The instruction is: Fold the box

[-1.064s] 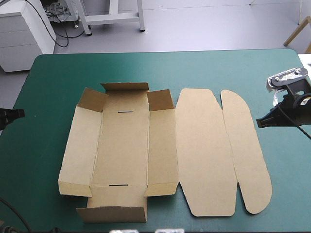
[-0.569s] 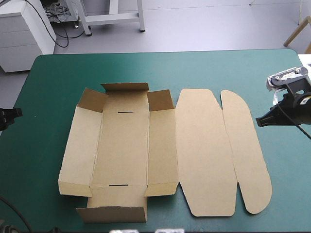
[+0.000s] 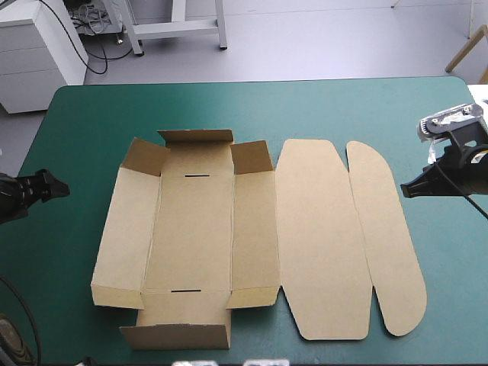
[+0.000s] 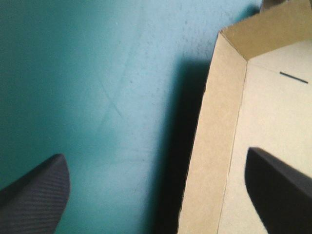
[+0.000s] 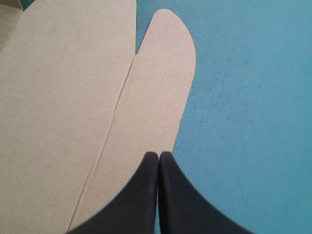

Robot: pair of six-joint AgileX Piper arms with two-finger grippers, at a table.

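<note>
The brown box lies at the table's middle, its side walls and end flaps partly raised. Its lid panel and rounded tuck flap lie flat to the right. My left gripper stands open near the table's left edge, a short way from the box's left wall. In the left wrist view its fingers stand wide apart, with that left wall ahead between them. My right gripper is shut, its tip just right of the tuck flap. The right wrist view shows the shut gripper over the tuck flap's edge.
A broad band of teal-green cover runs between the box and the table's far edge. More cover shows to the right of the tuck flap.
My left gripper has come in from the table's left edge toward the box, and its fingers have opened. The right gripper and the box have not moved.
</note>
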